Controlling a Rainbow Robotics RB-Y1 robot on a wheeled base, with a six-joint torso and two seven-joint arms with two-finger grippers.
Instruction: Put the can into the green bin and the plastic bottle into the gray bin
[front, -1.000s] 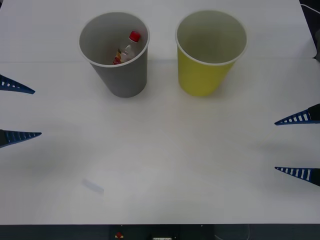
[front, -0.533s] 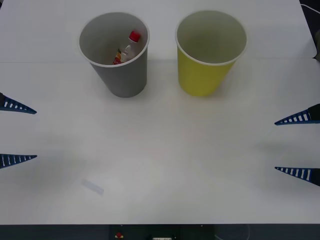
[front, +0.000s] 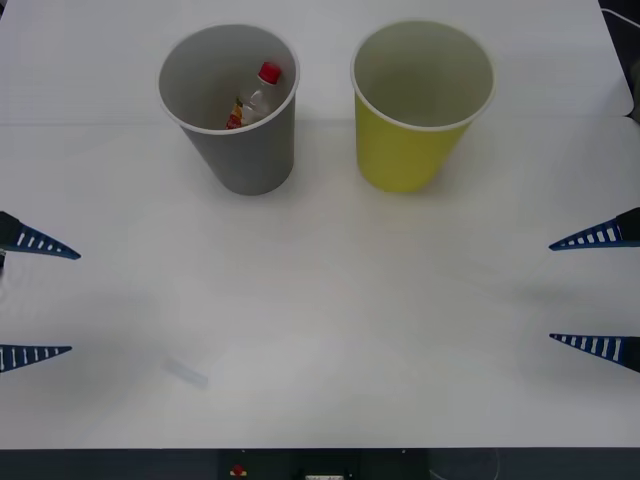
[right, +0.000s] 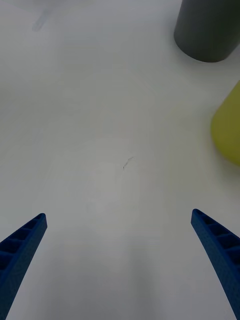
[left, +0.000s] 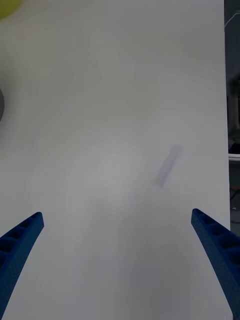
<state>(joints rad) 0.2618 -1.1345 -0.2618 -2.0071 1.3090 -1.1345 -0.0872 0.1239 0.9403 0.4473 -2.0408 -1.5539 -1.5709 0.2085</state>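
The gray bin (front: 228, 110) stands upright at the back left of the white table, and the plastic bottle (front: 255, 98) leans inside it with its red cap up. To its right stands the green bin (front: 420, 115), upright, pale inside. The can is out of view. My left gripper (front: 76, 303) hovers open at the table's left edge, well in front of the gray bin, holding nothing. My right gripper (front: 550, 292) is open at the right edge, also holding nothing. The right wrist view (right: 119, 214) shows the gray bin's base (right: 207, 30) and the green bin's side (right: 227, 132) nearer by.
A faint gray smudge (front: 186, 372) marks the table near its front left, also visible as a smudge (left: 167, 166) ahead of my left gripper (left: 117, 213). The table's front edge (front: 320, 448) runs in front of both grippers.
My left gripper has drawn back toward the table's front edge, away from the gray bin, staying open. The right gripper, the bins and the bottle have not moved.
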